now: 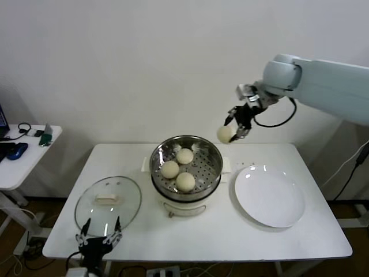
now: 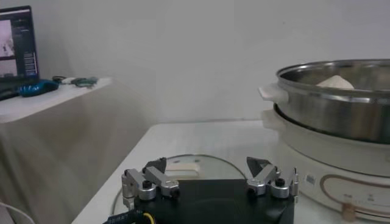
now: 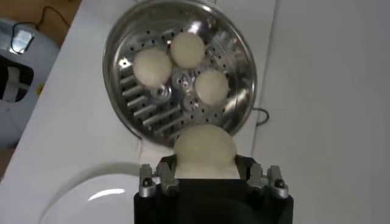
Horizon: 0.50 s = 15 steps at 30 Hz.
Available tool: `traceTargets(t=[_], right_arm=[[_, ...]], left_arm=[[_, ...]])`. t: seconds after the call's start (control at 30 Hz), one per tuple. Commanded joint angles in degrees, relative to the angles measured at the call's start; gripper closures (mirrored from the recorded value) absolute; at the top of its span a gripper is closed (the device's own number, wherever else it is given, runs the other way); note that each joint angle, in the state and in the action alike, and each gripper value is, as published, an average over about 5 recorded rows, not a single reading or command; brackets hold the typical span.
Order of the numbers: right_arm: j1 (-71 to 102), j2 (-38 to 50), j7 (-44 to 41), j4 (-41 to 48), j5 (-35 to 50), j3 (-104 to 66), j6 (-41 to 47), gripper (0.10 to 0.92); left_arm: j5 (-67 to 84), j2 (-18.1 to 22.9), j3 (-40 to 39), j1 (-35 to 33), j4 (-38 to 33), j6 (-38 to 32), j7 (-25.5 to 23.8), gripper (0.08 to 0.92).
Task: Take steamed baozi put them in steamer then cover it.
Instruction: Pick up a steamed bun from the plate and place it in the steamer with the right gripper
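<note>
White table (image 1: 144, 242) under steamer (image 1: 185, 173), pale wall (image 1: 144, 69) behind

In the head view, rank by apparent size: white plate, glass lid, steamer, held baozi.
1-3. White plate, steamer and glass lid: all look about equally wide, so I won't rank them.
4. Held baozi: clearly smallest.

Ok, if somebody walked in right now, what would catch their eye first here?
Probably the right gripper up in the air to the right of the steamer, shut on a baozi. Next, the steamer mid-table with three baozi already on its perforated floor. The glass cover lies to its left near the open left gripper; an empty white plate sits right.
</note>
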State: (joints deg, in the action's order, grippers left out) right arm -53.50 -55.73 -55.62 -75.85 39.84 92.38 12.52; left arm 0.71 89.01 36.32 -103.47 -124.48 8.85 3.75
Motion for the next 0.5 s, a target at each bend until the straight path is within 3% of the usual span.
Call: traceTargets(t=[0.03, 0.5], right_arm=[[8.6, -7.6, 4.4, 0.1, -1.7, 0.1, 3.2, 0.372], [19.5, -10.5, 5.8, 7.9, -6.4, -3.3, 2.7, 0.364]], left_arm=[[0.3, -0.3, 0.4, 0.1, 0.1, 0.2, -0.1, 0.177], [0.3, -0.4, 0.5, 0.3, 0.4, 0.5, -0.1, 0.177]])
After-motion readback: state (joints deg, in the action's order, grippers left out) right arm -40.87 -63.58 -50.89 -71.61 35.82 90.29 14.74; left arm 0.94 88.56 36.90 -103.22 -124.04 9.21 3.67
